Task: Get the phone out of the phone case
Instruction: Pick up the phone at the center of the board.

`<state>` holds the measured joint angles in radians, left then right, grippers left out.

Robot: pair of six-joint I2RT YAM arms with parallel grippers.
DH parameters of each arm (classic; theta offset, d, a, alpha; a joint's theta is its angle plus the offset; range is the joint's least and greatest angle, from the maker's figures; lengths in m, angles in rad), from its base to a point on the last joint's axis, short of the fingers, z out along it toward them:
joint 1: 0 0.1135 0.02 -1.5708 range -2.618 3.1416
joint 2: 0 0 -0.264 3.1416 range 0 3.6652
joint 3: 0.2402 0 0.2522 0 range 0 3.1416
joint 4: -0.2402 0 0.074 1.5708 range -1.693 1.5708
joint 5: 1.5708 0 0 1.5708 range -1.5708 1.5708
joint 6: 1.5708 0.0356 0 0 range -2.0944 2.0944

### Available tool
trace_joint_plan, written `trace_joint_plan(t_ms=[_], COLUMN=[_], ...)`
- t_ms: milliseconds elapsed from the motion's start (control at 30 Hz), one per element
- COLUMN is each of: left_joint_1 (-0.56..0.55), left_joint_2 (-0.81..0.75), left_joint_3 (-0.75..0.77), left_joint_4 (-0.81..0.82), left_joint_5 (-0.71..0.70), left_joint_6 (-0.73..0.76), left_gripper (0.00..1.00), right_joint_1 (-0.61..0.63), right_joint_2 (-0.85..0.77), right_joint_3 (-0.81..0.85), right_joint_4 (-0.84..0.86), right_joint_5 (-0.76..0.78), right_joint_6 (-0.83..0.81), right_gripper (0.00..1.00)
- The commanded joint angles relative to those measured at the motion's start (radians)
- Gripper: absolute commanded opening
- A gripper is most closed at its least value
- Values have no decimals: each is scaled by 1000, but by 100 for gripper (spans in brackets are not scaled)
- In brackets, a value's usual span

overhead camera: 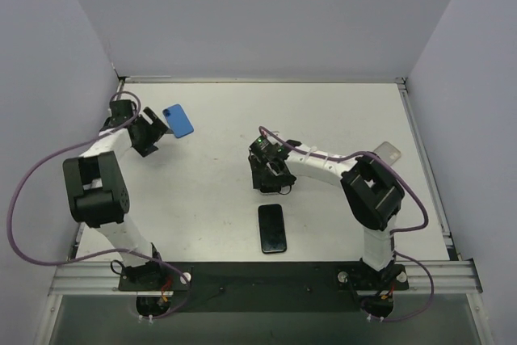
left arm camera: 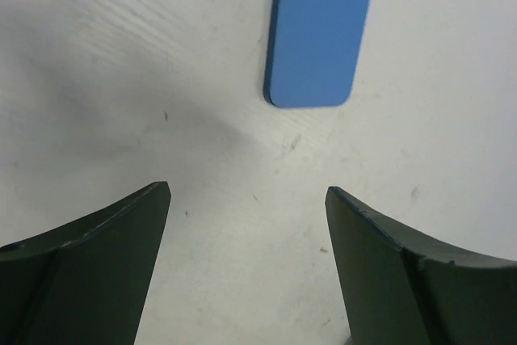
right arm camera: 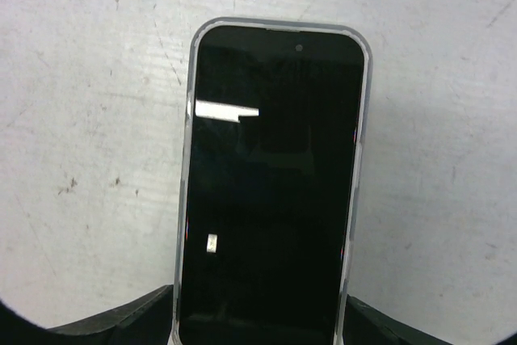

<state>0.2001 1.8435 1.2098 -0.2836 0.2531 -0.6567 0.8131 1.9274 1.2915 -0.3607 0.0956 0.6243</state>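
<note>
The black phone (overhead camera: 273, 228) lies flat, screen up, near the table's front middle. In the right wrist view a second phone, behind the first (right arm camera: 271, 175), shows a clear, silvery case rim (right arm camera: 187, 199) round its edge. My right gripper (overhead camera: 273, 187) stands over this second phone's near end. In its wrist view the right gripper (right arm camera: 260, 313) is open wide, with the fingertips (right arm camera: 145, 313) flanking the phone's sides. I cannot tell whether they touch it. My left gripper (overhead camera: 155, 131) is open and empty at the far left. In its wrist view the left gripper (left arm camera: 248, 191) is just short of a blue slab.
The blue flat phone-sized slab (overhead camera: 178, 119) lies at the far left and also shows in the left wrist view (left arm camera: 319, 30). A pale, clear case-like piece (overhead camera: 388, 151) lies at the right by the right arm. Walls close in on the left, back and right.
</note>
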Motion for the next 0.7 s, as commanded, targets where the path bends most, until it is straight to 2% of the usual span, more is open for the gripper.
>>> trace_joint_plan(t_ms=[0, 33, 100, 133, 233, 267, 533, 667], left_joint_1=[-95, -155, -192, -271, -353, -404, -556, -602], left_joint_2=[-274, -299, -351, -360, -368, -366, -234, -175], left_joint_3=[-88, -111, -196, -225, -349, -374, -504, -509], left_joint_4=[-55, -48, -8, 57, 218, 265, 696, 759], left_joint_5=[-83, -51, 20, 108, 231, 248, 331, 325], left_joint_6=[45, 28, -9, -65, -196, -227, -489, -518], left_gripper=[89, 90, 90, 90, 90, 90, 90, 89], right_joint_1=[3, 3, 1, 0, -3, -2, 0, 1], right_joint_2=[-158, -169, -197, -208, -254, -264, -300, -326], right_joint_3=[-57, -70, -84, -99, -141, -147, -178, -198], right_joint_4=[48, 52, 58, 65, 89, 94, 118, 124], right_joint_5=[-39, -46, -60, -74, -89, -88, -146, -146], right_joint_6=[-1, -1, 3, 3, 18, 21, 28, 31], right_gripper=[0, 0, 0, 0, 0, 0, 0, 0])
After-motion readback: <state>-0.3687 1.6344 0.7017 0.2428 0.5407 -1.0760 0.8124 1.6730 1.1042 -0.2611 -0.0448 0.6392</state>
